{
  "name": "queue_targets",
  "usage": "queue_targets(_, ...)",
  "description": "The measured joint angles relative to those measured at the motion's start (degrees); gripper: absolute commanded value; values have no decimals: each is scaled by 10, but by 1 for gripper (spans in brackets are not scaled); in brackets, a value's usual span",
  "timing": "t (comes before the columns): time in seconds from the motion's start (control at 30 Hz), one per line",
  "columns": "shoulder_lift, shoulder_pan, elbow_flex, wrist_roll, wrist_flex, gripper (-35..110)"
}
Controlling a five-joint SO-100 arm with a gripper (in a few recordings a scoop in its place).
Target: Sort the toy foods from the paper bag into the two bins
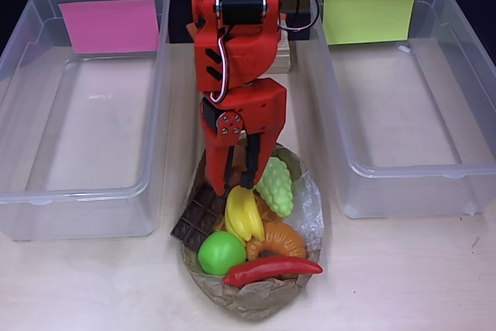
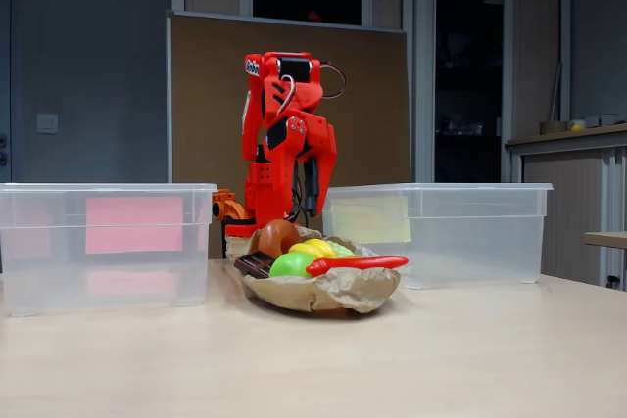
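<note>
The crumpled brown paper bag lies at the table's front between the two bins. It holds the toy foods: chocolate bar, yellow bananas, green grapes, green apple, orange croissant and red chili. A brown donut shows at the back of the pile in the fixed view. My red gripper hangs open just over the bag's back part, its fingers pointing down above the donut and the bananas, holding nothing. Both bins look empty.
The clear bin with the pink label stands left of the bag in the overhead view, the bin with the yellow-green label right of it. The arm's base sits between them at the back. Bare wooden table lies in front.
</note>
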Motion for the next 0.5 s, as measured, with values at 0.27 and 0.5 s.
queue_targets(0.27,-86,-7,-102,7,0,19)
queue_targets(0.5,-151,-30,-194,-132,1,10)
